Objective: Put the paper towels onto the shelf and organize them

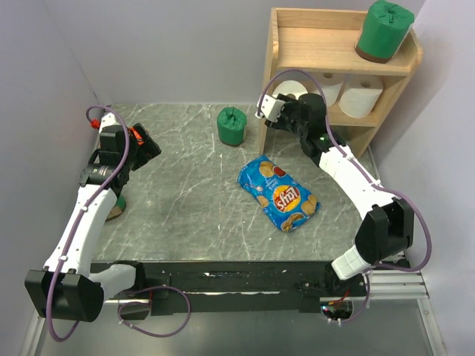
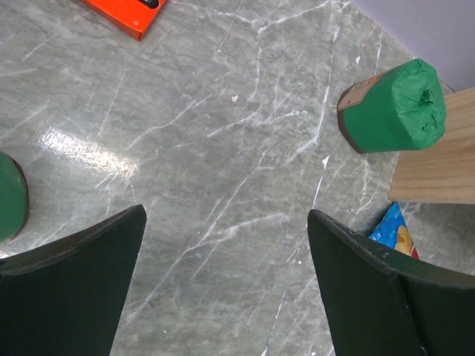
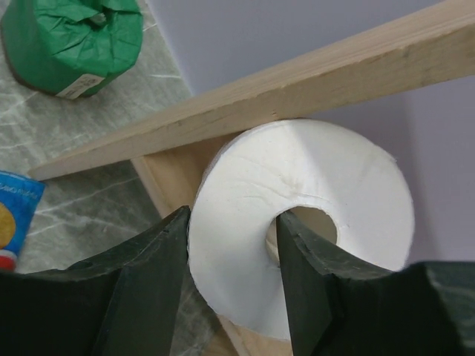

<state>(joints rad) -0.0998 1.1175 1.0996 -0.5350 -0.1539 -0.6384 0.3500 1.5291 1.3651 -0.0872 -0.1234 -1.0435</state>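
while the r gripper (image 3: pixel 234 219) straddles the wall of a white roll (image 3: pixel 319 170), one finger down the core and one on the outside, can't tell if it's squeezing or only touching. roll stands on the shelf (image 3: pixel 297 96) lower tier, w/ the shelf's left side panel just past the fingertips. other white rolls (image 1: pixel 361 95) sit further right of the fingers on the same tier. l gripper (image 2: pixel 226 215) has its fingers wide apart, nothing between them, bare table (image 2: pixel 223 111) underneath.

risks, as i read it:
- core finger could snag on the way out and drag or tip the roll off the tier edge, esp. if the fingers aren't fully loose.
- wrist is tight by the left side panel, so a sideways move could knock the shelf.
- top green roll (image 1: pixel 384 30) looks tilted near the top tier's corner, and a jolt might drop it.
- chip bag (image 1: pixel 278 194) lies on the near side of the r fingers, on the way back to the table rolls, and could get swept.

mid green roll (image 2: pixel 397 107) lies past the l gripper's right finger and left green roll (image 2: pixel 9 196) sits off its left finger. both are on the table, so work remains.

writing: chip bag has white script on a red oval, not clear enough to read. small white label on mid green roll is too small to read.
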